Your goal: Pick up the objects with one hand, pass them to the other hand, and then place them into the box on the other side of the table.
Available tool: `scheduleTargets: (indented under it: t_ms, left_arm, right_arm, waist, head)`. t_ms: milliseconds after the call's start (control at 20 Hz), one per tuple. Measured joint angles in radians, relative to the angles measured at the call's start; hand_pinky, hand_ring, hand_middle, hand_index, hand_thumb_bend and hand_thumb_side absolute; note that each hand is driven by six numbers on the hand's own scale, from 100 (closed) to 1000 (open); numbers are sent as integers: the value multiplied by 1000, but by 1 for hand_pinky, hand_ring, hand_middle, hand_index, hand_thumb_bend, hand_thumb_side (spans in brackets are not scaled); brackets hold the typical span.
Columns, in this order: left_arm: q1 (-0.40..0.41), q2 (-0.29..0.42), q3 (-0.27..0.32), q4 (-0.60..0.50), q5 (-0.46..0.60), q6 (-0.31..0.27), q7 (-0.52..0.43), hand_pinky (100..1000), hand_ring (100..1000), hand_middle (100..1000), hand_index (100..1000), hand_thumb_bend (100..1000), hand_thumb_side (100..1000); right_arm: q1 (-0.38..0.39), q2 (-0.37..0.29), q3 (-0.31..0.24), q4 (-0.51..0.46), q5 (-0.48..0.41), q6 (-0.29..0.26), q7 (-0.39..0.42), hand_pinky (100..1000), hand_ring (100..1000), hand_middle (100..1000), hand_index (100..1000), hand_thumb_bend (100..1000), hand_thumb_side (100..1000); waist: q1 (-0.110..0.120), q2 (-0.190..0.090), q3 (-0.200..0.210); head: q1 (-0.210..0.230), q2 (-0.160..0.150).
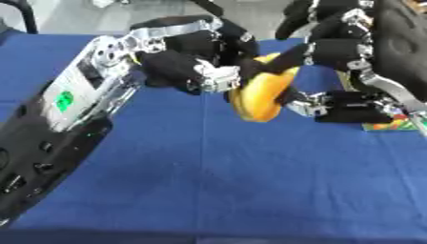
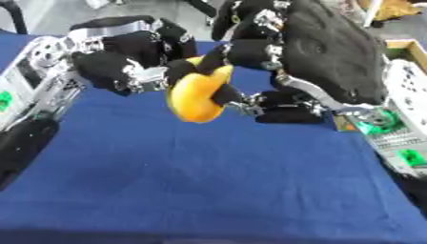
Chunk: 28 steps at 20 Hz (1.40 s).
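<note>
1. Blue cloth-covered table [image 1: 250,190] filling most of both views, bare across the near half; pale floor beyond the far edge
2. Held above the table's middle, clear of the cloth: a yellow-orange rounded object [image 2: 196,97], smooth, perhaps a toy fruit, exact kind not readable
3. Left hand [image 1: 196,66] reaching in from the left, fingers curled against the object's left and upper side, gripping it
4. Right hand [image 2: 259,52] coming from the upper right, fingers and thumb curled round the object's right side from above and below, so also closed on it
5. Judged stage: mid-handover, both hands on the one object, neither released yet
6. At the right table edge, a cardboard box corner [image 2: 409,47] just visible behind the right arm; a small colourful flat item [image 1: 392,126] lying on the cloth beneath the right hand, kind unclear
7. Risk one: release by the giving hand before the receiving fingers close properly, dropping the smooth, rounded object onto the cloth, then likely rolling toward an edge
8. Risk two: both hands pulling at once, twisting the object out of either grip
9. Risk three: fingers of the two hands crowded close together on one small surface, so possible snagging or interlocking on withdrawal
10. Risk four: the bulky right forearm hiding the box from the head camera, making the later placement harder to judge
</note>
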Motion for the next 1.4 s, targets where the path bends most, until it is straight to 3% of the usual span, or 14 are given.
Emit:
scheduleTargets:
  t_ms: [100,150,200,250,300,350,400,450,650,1050,1400]
  left_arm:
    - [2,1,6,-1,-6,-11,4,665,445,394,502,100,282]
    - [3,4,10,-2,-10,-18,7,691,488,451,558,100,387]
    - [6,9,16,-3,-15,-28,12,691,488,451,558,100,387]
    - [11,13,23,-3,-20,-39,17,719,537,500,613,221,481]
    - [15,18,34,-2,-26,-51,24,721,542,505,618,236,488]
    - [19,23,46,1,-32,-63,33,737,578,540,654,341,543]
    - [23,28,58,4,-39,-76,44,739,582,544,658,354,550]
    - [27,32,70,7,-47,-90,55,751,609,577,687,443,594]
    - [42,46,123,20,-80,-146,102,776,652,627,738,541,655]
    - [70,79,215,26,-99,-225,172,787,674,647,756,536,667]
    - [141,88,288,25,-124,-241,248,770,639,613,733,470,662]
  right_arm:
    - [3,0,0,0,0,-1,-8,675,603,100,426,100,100]
    - [5,0,-1,0,0,-1,-12,675,604,100,426,100,100]
    - [7,-1,-3,0,0,-1,-16,675,604,100,426,100,100]
    - [8,-2,-6,0,0,0,-19,676,604,100,428,100,100]
    - [9,-5,-8,0,0,0,-21,676,604,100,428,100,100]
    - [11,-9,-13,0,0,0,-24,676,604,100,427,100,100]
    - [15,-13,-15,0,0,0,-25,676,604,100,427,100,100]
    - [18,-16,-17,0,0,0,-26,675,604,100,425,100,100]
    - [28,-31,-28,0,0,8,-37,676,605,100,422,100,100]
    - [74,-77,-69,0,7,34,-73,676,606,100,418,100,100]
    - [165,-155,-169,0,26,117,-146,667,601,100,405,100,100]
  waist:
    - [0,0,-1]
    - [1,0,-2]
    - [2,0,-2]
    - [2,0,-3]
    - [3,0,-3]
    - [3,0,-3]
    - [3,0,-3]
    - [3,0,-3]
    - [3,0,-3]
    - [3,0,-2]
    - [3,0,2]
  head:
    - [-2,0]
    - [-3,0]
    - [-4,0]
    - [-4,0]
    - [-5,0]
    - [-7,0]
    - [-9,0]
    - [-10,0]
    - [-18,0]
    - [-38,0]
    - [-76,0]
